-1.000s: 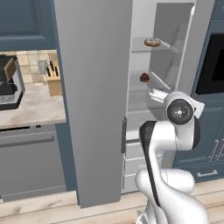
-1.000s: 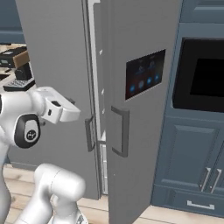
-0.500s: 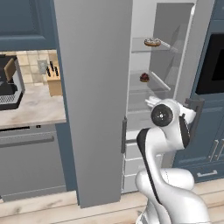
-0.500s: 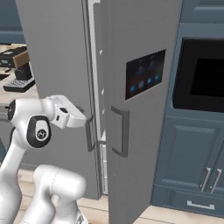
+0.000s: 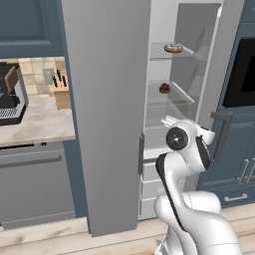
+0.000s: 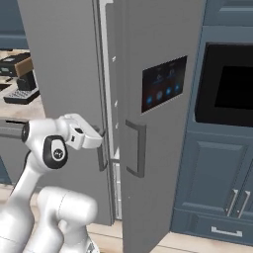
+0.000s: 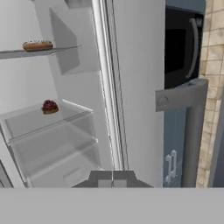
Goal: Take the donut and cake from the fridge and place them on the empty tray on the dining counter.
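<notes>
Facing into the open fridge [image 5: 194,30], gripper [image 7: 112,177] low at the bottom of the hand view, jaws shut on nothing, tips pressed together. The cake [image 7: 49,106] sits on a middle glass shelf, up and to the left of the jaws as the hand camera frames it, well apart from them; the donut [image 7: 37,45] lies on the shelf above, farther up and left again. From the left base view the cake [image 5: 164,88] rests a little left of the middle of its shelf and the donut [image 5: 173,48] near the middle of the upper shelf, both above the level of the hand. Judgement: the cake is the nearer target, and reaching it calls for raising and swinging the hand leftward into the compartment, with the jaws opened first. Neither piece has a long axis to speak of; both read as round, so approach angle matters less than height. The right door [image 6: 158,99] stands open just beside the hand, its bar handle [image 7: 192,131] close on the right of the hand view. Hard to tell: how deep the cake sits on its shelf, and the glass shelf edges are faint. Tray and dining counter are elsewhere.
</notes>
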